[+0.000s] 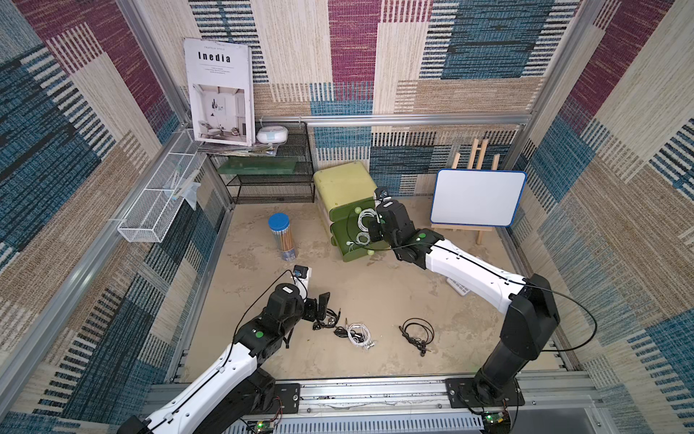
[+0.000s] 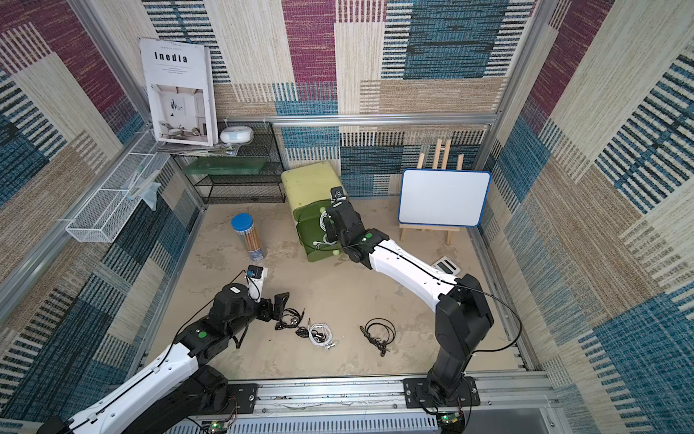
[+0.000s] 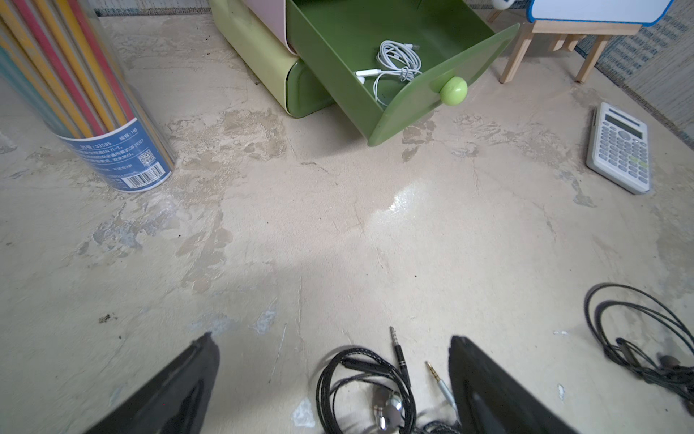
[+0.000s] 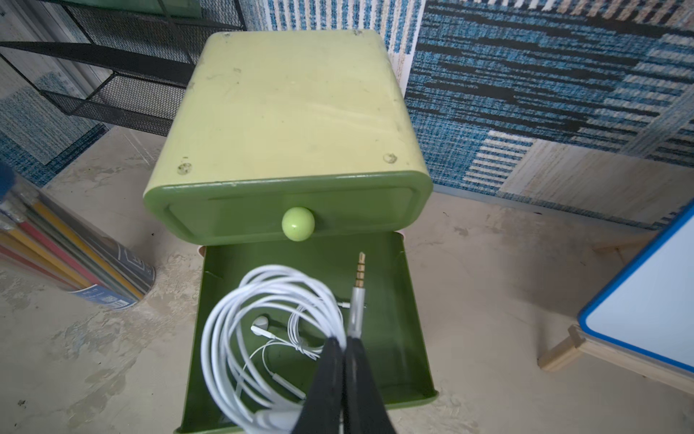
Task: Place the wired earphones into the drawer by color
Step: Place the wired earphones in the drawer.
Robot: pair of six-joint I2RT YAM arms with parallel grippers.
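White earphones about half sorted, black ones not yet begun

The right tool [image 4: 343, 340] is clamped on a white earphone bundle [image 4: 263, 300] just above the open middle drawer [image 4: 409, 338], where another white set [image 4: 279, 340] already lies. On the table [image 1: 375, 285] wait a white bundle [image 1: 358, 332], a black bundle [image 3: 360, 379] between the wide-spread jaws of the left tool [image 3: 332, 338], and a black loop [image 1: 417, 330] well apart. The upper drawer [image 4: 233, 218] is shut.
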